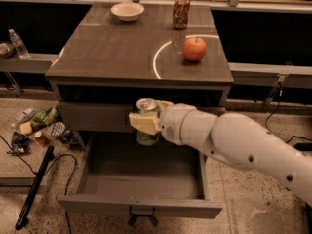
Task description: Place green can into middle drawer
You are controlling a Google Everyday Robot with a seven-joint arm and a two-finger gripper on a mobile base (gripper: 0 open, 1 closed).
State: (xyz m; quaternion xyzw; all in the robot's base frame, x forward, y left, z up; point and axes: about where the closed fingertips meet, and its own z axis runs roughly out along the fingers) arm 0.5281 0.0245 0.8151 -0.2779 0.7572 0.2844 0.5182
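Upright between the pale gripper's point(147, 122) clamping fingers, the small mottled green can point(147, 123) hangs above the open grey middle drawer point(141, 179).

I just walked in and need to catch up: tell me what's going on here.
The robot's gripper is shut on the green can, holding it upright above the rear of the open middle drawer, in front of the closed drawer above. The can is not yet set down inside. The apple, bowl and orange-brown can sit on the cabinet top.
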